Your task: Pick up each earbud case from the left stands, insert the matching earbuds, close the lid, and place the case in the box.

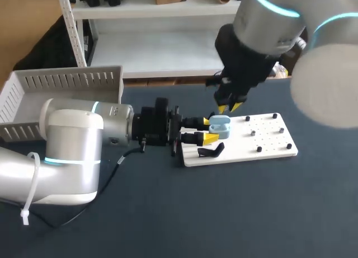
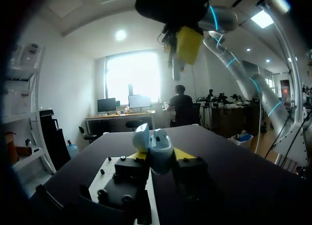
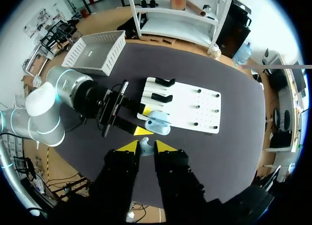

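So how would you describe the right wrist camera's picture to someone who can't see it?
The right gripper pinches a small pale earbud over an open light-blue case, which the left gripper holds by a white board. A white basket stands farther off.

Earbud case [image 1: 219,125] btwn left end effector [image 1: 208,130] fingers, over stand board [image 1: 268,145]; right end effector [image 1: 229,107], w/ earbud [image 3: 146,148], just above case.
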